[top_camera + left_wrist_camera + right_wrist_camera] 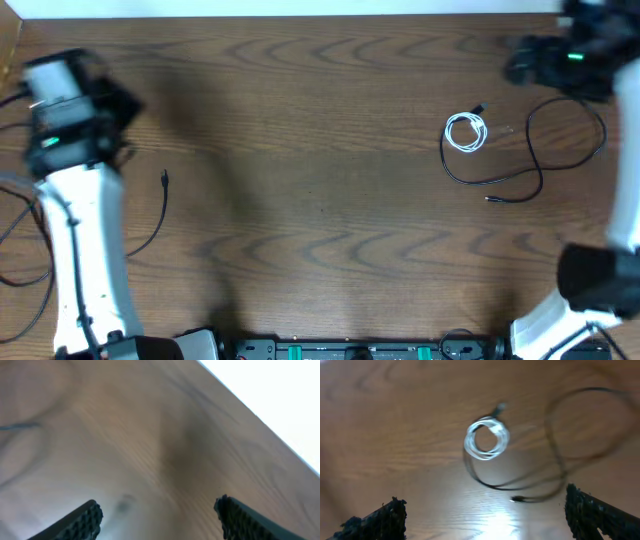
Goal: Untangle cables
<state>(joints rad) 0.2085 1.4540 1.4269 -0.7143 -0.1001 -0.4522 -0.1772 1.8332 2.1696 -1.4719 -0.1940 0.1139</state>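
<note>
- Tabletop [320, 120]: brown wood grain, seen from overhead with an arm at each side.
- White cable [466, 131]: wound into a small tight coil, lying flat on the right half of the tabletop. In the right wrist view it [487, 439] sits near mid-frame, ahead of the fingers.
- Small dark plug end just beside the coil's upper right edge. Cannot tell which cable it belongs to.
- Long black cable [500, 181]: starts close against the lower left of the white coil, sweeps right below it, then rises into a wide open loop to the coil's right. One plug end lies loose below the coil.
- The right wrist view shows the same cable [490, 485], blurred. Cannot tell whether it passes under the coil or merely touches it.
- Second black cable [163, 205]: well apart, on the left half, with its plug end uppermost. It curves down toward the left arm.
- Left gripper [160, 515]: released, fingers spread, only bare wood between them. It is at the far left of the tabletop, holding nothing.
- Right gripper [485, 515]: released, fingers wide apart, nothing between them. It hangs above the tabletop near the white coil, clear of both cables.
</note>
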